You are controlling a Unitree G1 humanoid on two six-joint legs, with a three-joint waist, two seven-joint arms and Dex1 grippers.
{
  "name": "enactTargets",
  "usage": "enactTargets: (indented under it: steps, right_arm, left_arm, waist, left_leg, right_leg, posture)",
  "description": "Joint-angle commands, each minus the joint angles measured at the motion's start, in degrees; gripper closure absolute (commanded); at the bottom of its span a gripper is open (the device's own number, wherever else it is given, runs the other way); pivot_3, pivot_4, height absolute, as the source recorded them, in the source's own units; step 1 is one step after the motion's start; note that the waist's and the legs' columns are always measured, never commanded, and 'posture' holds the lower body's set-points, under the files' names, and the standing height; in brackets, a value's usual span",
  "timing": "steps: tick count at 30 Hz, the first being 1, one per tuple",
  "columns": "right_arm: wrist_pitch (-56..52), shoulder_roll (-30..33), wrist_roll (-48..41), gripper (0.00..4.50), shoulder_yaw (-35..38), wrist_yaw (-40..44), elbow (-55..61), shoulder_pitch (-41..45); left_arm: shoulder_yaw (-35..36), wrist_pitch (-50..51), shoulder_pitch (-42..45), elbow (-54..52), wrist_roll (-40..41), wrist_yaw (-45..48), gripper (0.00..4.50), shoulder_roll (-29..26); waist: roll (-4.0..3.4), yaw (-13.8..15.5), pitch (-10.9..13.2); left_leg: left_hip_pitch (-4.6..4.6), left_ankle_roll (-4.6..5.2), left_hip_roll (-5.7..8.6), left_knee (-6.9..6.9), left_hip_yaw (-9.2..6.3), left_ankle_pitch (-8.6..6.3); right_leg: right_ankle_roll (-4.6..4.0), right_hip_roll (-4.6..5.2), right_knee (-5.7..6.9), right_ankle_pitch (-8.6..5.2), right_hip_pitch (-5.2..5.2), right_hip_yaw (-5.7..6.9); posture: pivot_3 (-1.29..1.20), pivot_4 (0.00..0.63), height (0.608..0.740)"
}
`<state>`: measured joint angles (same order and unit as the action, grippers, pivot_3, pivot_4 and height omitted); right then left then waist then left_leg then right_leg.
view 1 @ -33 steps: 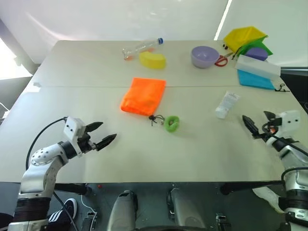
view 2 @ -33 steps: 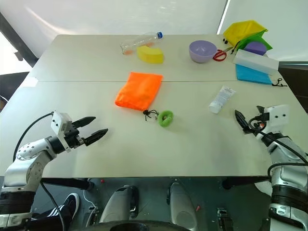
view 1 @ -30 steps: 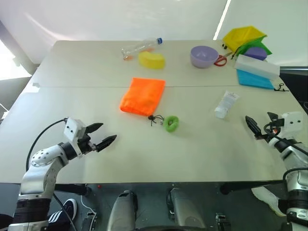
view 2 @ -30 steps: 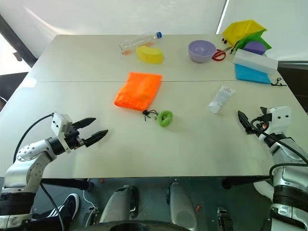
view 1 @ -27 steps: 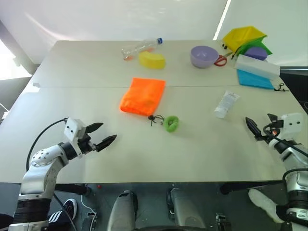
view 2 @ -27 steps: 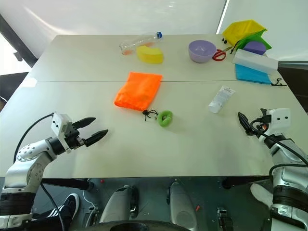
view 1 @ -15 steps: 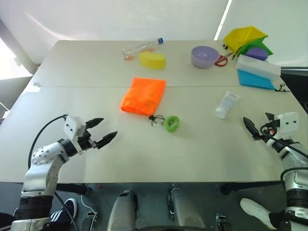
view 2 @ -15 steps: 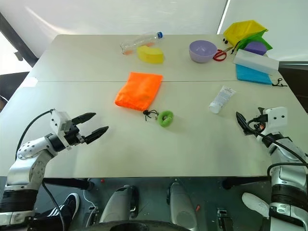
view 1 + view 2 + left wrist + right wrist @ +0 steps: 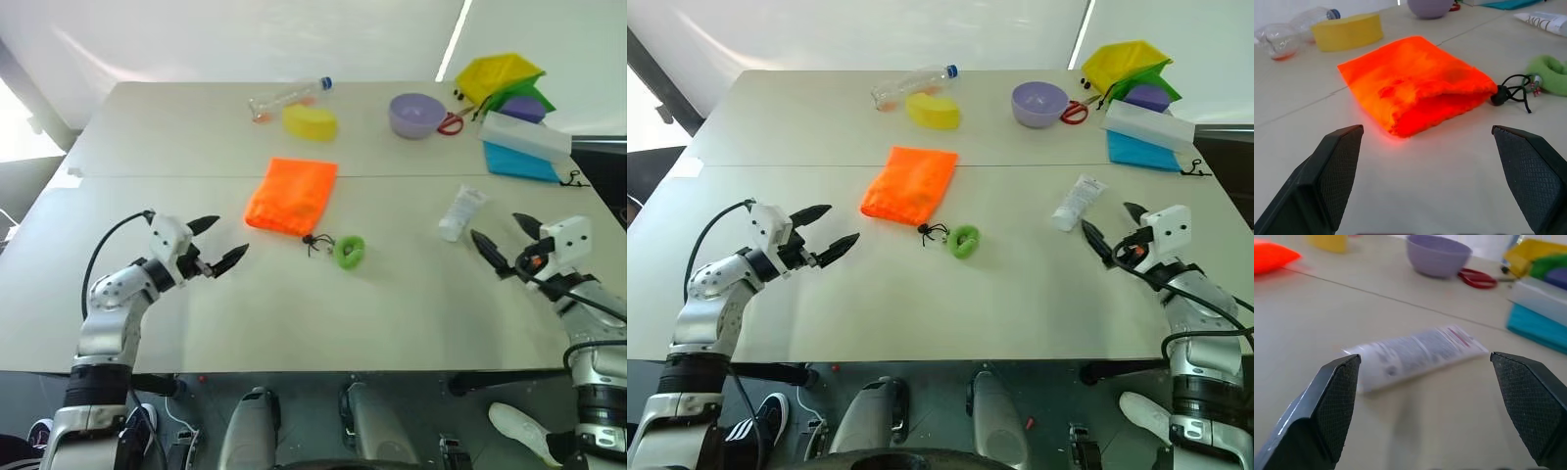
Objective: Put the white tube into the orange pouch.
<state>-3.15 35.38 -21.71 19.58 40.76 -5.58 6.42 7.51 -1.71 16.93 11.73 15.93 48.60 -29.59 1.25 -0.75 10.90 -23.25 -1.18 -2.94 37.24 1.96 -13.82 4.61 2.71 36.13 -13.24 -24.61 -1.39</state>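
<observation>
1. Left gripper [image 9: 225, 245], fingers spread wide and empty, points at the orange pouch [image 9: 292, 196], lying flat, its cord ending at a green ring [image 9: 350, 251].
2. Far behind: clear bottle [image 9: 287, 96], yellow sponge [image 9: 311, 121], purple bowl [image 9: 416, 115].
3. White tube [image 9: 461, 211] lies bare before the wide, empty right gripper [image 9: 506, 247].

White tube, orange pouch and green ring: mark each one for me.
white tube [image 9: 460, 212], left eye view, middle of its body.
orange pouch [image 9: 292, 195], left eye view, centre of the fabric.
green ring [image 9: 350, 251], left eye view, on the ring's band.
</observation>
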Motion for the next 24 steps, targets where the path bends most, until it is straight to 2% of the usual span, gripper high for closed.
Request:
enactTargets:
  steps: [1, 7, 13, 24]
  right_arm:
    - [-1.56, -0.59, -3.72, 0.06, -2.93, 3.84, 10.61, -1.91]
    - [-3.86, -0.53, -1.21, 0.06, -9.89, 5.32, 18.84, -4.18]
    - [-4.4, -1.1, 0.22, 0.06, -13.9, 4.77, 23.48, -6.01]
    - [-4.76, -2.44, 1.93, 0.06, -14.3, 1.44, 23.81, -4.19]
  left_arm:
    - [-1.32, -5.62, 4.32, 4.92, -4.38, -2.71, 0.0, 0.38]
    - [-3.62, -10.94, 11.77, 14.69, -8.36, -6.4, 0.0, 3.26]
    - [-7.06, -15.06, 17.39, 22.31, -12.3, -8.02, 0.0, 6.06]
    - [-9.18, -19.1, 22.35, 28.83, -16.2, -11.13, 0.0, 7.16]
  waist:
    - [0.0, 0.03, 0.0]
    - [0.01, 0.09, -0.01]
    - [0.02, 0.18, -0.01]
    - [0.03, 0.11, -0.01]
  left_leg:
    - [0.0, 0.0, 0.0, 0.0, -0.01, 0.0]
    - [-0.03, 0.0, 0.02, 0.13, 0.02, 0.0]
    - [-0.05, 0.0, 0.02, 0.12, 0.0, 0.0]
    - [-0.05, 0.0, 0.02, 0.12, -0.01, 0.0]
  right_leg:
    - [0.0, 0.0, 0.0, 0.0, 0.0, 0.0]
    - [0.03, 0.04, -0.01, 0.02, 0.05, 0.0]
    - [0.05, 0.02, -0.02, 0.02, 0.05, 0.02]
    - [0.06, 0.0, -0.02, 0.04, 0.04, 0.02]
  posture:
    - [0.0, 0.15, 0.74]
    - [0.0, 0.15, 0.74]
    - [0.0, 0.15, 0.74]
    - [0.0, 0.15, 0.74]
